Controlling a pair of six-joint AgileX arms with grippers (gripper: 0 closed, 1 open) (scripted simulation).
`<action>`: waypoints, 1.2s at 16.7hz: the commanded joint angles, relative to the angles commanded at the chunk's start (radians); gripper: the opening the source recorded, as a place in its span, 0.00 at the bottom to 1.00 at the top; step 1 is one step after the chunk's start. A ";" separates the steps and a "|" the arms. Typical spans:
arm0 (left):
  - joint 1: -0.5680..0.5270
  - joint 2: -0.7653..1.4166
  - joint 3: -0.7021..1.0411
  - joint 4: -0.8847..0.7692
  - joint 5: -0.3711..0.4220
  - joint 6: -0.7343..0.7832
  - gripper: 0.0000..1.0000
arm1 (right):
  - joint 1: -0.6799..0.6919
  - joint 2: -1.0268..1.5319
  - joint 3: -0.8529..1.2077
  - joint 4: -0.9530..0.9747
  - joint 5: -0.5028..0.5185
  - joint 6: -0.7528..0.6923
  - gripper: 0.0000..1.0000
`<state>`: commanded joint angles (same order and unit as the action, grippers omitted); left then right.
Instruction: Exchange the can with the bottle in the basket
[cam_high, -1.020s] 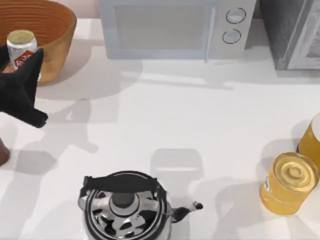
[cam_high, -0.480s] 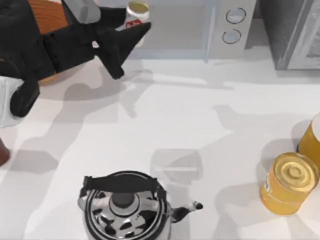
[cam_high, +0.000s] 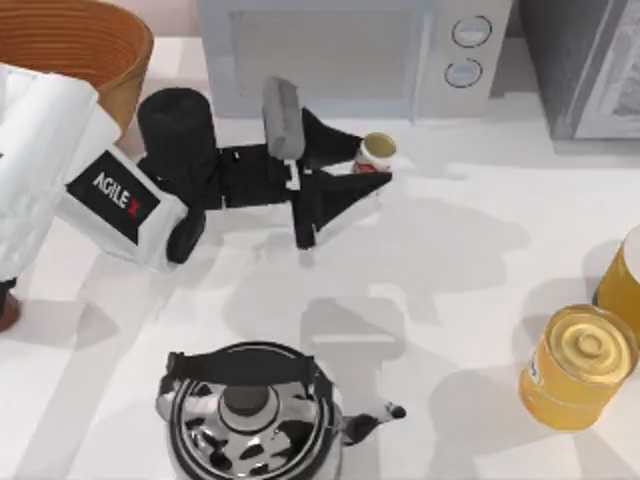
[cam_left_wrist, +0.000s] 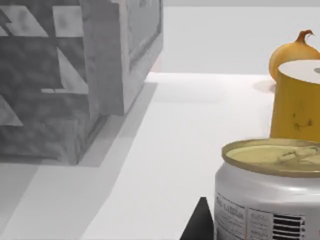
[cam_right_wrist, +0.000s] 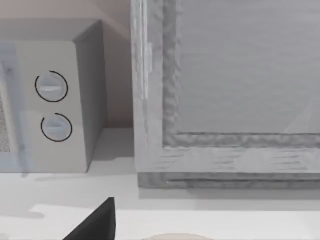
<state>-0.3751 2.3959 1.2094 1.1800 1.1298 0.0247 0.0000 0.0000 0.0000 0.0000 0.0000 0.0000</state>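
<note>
White-and-red, the can (cam_high: 376, 152) stands upright, clamped in our left tool (cam_high: 362, 170), over the bench (cam_high: 480, 240) just in front of the microwave (cam_high: 340, 55) and well right of the basket (cam_high: 95, 45). Its long axis is vertical, so we judge a straight descent would seat it. Whether our right tool is apart or together, we cannot tell.

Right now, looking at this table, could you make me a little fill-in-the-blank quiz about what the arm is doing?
1. The left gripper is shut on the ____.
2. The can is held in front of the ____, by its dials.
3. The basket sits at the table's far ____ corner in the top view.
4. The kettle stands at the ____ edge of the table.

Missing words: can; microwave; left; near
</note>
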 joint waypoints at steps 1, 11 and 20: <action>-0.008 0.055 0.026 0.025 0.026 0.000 0.00 | 0.000 0.000 0.000 0.000 0.000 0.000 1.00; -0.028 0.191 0.089 0.087 0.087 -0.001 0.00 | 0.000 0.000 0.000 0.000 0.000 0.000 1.00; -0.028 0.191 0.089 0.087 0.087 -0.001 0.68 | 0.000 0.000 0.000 0.000 0.000 0.000 1.00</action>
<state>-0.4029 2.5871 1.2989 1.2667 1.2173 0.0232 0.0000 0.0000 0.0000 0.0000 0.0000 0.0000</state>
